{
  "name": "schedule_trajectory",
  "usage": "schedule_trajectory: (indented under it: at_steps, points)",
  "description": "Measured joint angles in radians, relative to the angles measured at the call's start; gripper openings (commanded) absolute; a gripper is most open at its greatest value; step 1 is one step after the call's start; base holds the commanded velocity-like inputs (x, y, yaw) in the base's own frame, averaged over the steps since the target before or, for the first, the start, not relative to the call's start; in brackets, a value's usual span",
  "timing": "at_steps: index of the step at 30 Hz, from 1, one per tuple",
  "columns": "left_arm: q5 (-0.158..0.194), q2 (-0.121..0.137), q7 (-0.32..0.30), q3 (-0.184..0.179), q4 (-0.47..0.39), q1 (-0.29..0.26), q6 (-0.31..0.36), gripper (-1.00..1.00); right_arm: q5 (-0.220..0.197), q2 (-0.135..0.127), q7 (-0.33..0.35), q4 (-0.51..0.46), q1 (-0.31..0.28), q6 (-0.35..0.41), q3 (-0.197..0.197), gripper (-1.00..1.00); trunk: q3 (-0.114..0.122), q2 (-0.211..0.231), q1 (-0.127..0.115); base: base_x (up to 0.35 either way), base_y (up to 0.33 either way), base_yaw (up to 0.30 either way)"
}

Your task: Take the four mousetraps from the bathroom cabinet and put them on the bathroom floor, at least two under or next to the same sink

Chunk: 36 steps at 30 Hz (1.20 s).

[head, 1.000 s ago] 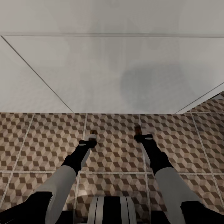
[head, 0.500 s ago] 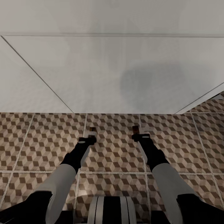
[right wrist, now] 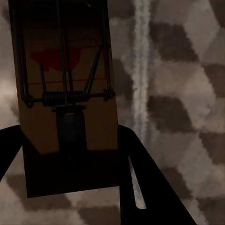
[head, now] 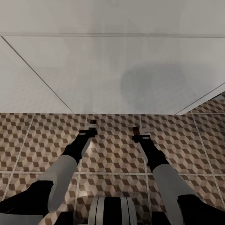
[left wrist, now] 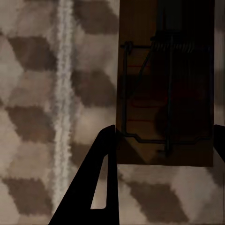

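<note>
A mousetrap is pinched between the fingers of the left gripper, and a second mousetrap is pinched in the right gripper. Both are held low over the bathroom floor, close to the front edge of the white sink unit. The left gripper is reached slightly nearer that edge than the right.

No readable text, label, brand or number shows anywhere.
</note>
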Motion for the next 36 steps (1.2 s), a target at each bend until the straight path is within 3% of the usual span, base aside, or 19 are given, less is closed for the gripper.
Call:
schedule_trajectory:
  at_steps: [8,17,36]
  points:
    - [-0.001,0.000,0.000,0.000,0.029,-0.021,0.033,-1.00,0.000,0.000,0.000,0.000,0.000,-0.001,0.000,-1.00,0.000,0.000,0.000,0.000,0.000,0.000]
    - [-0.015,0.000,-0.001,-0.001,0.077,-0.023,0.022,-1.00,0.000,0.000,0.000,0.000,0.000,-0.001,0.000,-1.00,0.000,0.000,0.000,0.010,0.001,0.000]
    - [-0.015,0.001,0.002,0.000,0.086,-0.023,-0.022,-1.00,-0.001,0.000,0.000,0.001,0.000,-0.005,0.000,-1.00,0.000,0.000,0.000,0.091,0.026,0.000]
